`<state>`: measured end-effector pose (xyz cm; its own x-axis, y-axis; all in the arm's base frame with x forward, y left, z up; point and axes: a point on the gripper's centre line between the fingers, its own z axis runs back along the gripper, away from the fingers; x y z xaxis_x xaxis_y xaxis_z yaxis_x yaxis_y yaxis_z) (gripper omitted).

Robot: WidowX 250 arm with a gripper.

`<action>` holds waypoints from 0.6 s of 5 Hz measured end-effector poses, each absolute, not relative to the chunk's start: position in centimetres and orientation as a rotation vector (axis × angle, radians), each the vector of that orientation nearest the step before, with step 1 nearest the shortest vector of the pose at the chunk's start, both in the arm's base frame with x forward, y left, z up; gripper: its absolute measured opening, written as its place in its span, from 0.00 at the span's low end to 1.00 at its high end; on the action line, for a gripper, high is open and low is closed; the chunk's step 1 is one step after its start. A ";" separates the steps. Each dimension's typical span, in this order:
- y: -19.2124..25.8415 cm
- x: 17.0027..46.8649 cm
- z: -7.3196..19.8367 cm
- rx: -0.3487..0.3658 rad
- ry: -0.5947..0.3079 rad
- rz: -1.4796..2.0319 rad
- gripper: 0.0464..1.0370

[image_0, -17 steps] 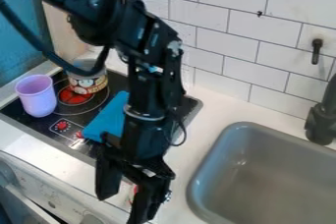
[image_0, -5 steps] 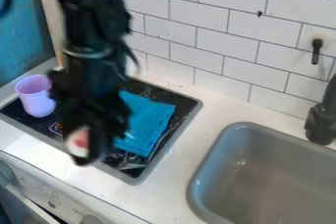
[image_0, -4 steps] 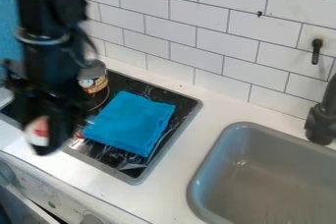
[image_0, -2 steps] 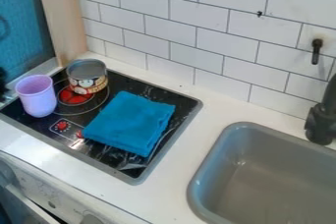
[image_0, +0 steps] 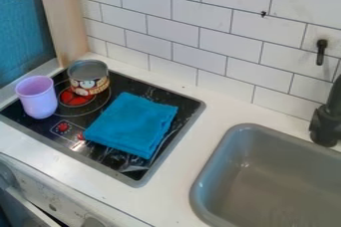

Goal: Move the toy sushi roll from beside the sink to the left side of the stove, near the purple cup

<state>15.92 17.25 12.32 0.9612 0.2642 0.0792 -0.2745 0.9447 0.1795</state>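
Note:
A folded blue cloth [image_0: 133, 124] lies flat across the right part of the black stove top [image_0: 126, 165]. At the stove's left edge stands a purple cup [image_0: 37, 97], upright. Behind it and a little to the right is an open tin can [image_0: 88, 78] with a patterned label, by the red burner mark. Cup and can stand near each other, both left of the cloth.
A grey sink [image_0: 286, 181] is set into the white counter [image_0: 176, 171] at the right, with a black faucet [image_0: 326, 124] at its back right. White tiled wall [image_0: 200, 37] runs behind. A blue panel [image_0: 25, 32] stands at the left.
The arm has moved left and out of view, carrying a white and red object in its gripper in the earlier frames. The cloth, cup and can stayed in place.

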 end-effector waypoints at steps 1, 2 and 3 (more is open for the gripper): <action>18.0 17.2 11.4 0.186 -0.110 0.300 0.50; 18.4 18.4 10.1 0.170 -0.146 0.330 0.50; 18.5 19.1 8.6 0.133 -0.144 0.342 0.50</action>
<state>19.09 18.50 8.61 0.9320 0.3240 0.1624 -0.3429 0.9334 0.1055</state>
